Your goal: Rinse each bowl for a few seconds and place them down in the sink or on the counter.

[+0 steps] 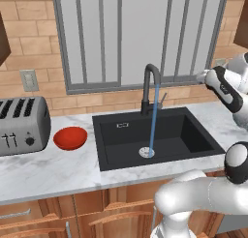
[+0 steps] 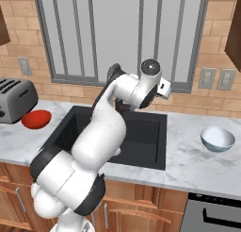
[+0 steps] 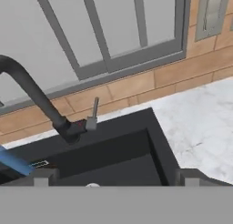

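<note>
The glossy red bowl [image 1: 70, 138] [image 2: 36, 119] sits on the counter [image 1: 48, 171] left of the sink [image 1: 193, 135], beside the toaster. The pale blue-white bowl [image 2: 217, 139] stands upright on the counter right of the sink [image 2: 146, 146]. A blue stream of water [image 1: 154, 121] [image 3: 13, 161] runs from the dark arched faucet [image 1: 151, 84] [image 3: 36, 98] onto the drain [image 1: 147, 152]. My gripper [image 3: 114, 178] is open and empty, held high over the right part of the basin and facing its back right corner. Both bowls are well away from it.
A silver toaster [image 1: 22, 126] [image 2: 14, 101] stands at the counter's left end. Wall outlets [image 2: 216, 78] [image 3: 211, 13] sit on the brick wall right of the window. My own arm [image 2: 103, 132] blocks much of the sink in the right base view.
</note>
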Available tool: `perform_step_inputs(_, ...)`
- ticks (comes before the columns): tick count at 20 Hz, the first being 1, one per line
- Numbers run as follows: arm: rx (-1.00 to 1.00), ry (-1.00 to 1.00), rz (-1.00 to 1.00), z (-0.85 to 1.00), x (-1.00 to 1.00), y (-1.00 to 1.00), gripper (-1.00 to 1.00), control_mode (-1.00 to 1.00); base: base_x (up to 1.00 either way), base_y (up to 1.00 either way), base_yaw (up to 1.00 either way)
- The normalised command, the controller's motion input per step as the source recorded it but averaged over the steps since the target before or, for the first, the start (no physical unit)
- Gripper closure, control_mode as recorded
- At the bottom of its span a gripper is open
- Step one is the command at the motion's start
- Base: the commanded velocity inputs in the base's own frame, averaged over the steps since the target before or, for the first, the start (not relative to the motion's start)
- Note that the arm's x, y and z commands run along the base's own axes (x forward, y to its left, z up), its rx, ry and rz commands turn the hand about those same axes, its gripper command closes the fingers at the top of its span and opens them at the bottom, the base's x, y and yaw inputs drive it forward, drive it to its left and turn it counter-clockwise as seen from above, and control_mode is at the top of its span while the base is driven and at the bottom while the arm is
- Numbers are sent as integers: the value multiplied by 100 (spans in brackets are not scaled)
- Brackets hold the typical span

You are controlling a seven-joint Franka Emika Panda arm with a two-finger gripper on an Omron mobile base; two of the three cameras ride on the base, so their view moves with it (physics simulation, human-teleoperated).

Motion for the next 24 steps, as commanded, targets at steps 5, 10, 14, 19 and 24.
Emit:
perform_step_inputs(5, -24, -2, 10, 12, -90, 5, -100, -100, 0, 0, 0)
perform_step_inputs(10, -28, 9, 11, 7, -66, 0, -100, -100, 0, 0, 0)
perform_step_inputs(14, -24, 15, 8, 0, -51, 0, -100, -100, 0, 0, 0)
perform_step_inputs(19, -12, 19, 6, 0, -34, -15, -100, -100, 0, 0, 0)
perform_step_inputs(24, -3, 24, 3, 0, -4, -16, -100, -100, 0, 0, 0)
